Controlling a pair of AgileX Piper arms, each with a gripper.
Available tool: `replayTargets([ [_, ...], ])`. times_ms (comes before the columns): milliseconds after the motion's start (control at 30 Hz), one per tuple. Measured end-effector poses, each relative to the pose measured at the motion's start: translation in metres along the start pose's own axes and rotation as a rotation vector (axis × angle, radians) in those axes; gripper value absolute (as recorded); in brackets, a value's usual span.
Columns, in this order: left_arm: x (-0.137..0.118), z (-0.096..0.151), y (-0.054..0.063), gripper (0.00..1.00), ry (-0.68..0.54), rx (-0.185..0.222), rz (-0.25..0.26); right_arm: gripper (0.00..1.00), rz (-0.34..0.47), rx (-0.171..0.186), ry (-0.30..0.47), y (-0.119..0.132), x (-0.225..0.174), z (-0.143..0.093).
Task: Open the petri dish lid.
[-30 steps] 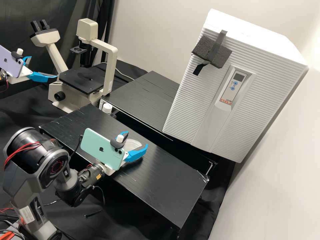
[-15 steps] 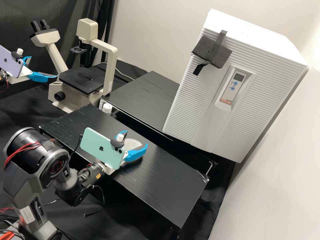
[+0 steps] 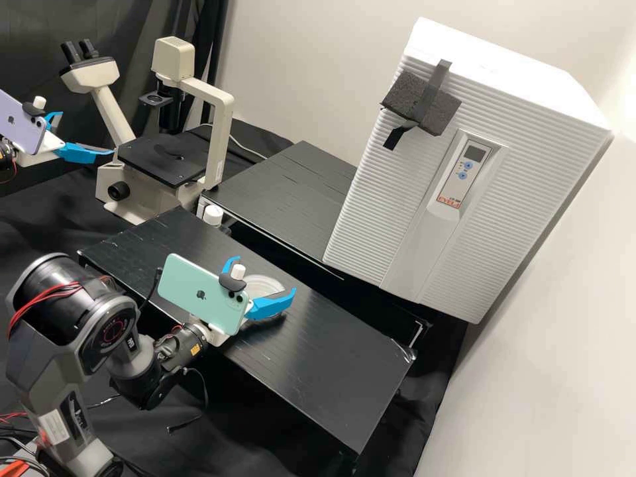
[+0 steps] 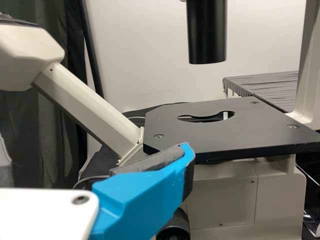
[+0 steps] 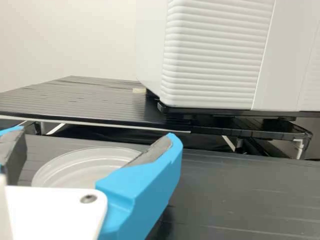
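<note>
In the high view my right gripper (image 3: 267, 275), under the mint phone, stands open over the near black bench, a finger on either side of the clear round petri dish (image 3: 264, 287). The right wrist view has this dish (image 5: 82, 167) lying flat between and beyond the fingers of the gripper (image 5: 95, 134). Whether they touch it, and whether a separate lid is on it, I cannot tell. My left gripper (image 3: 86, 134), with the purple phone, is open beside the microscope. In the left wrist view one blue finger (image 4: 140, 195) shows before the microscope stage.
The cream microscope (image 3: 215, 146) stands at the back left, its black stage (image 4: 230, 127) level. A white-capped bottle (image 3: 212, 215) is at the near bench's (image 3: 331, 358) back edge. Behind are a second black bench (image 3: 285, 199) and a large white ribbed incubator (image 3: 517, 199).
The right gripper's fingers have spread wider apart around the dish, one shifting toward the back left. The dish lies where it was. The left arm has not moved.
</note>
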Motion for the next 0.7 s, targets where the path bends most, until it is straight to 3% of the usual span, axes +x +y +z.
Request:
replayTargets([
  [700, 0.0, 0.0, 0.0, 1.0, 0.0, 0.0, 0.0, 1.0, -0.013, -0.001, 0.01, -0.0027, 0.0002, -0.0019],
])
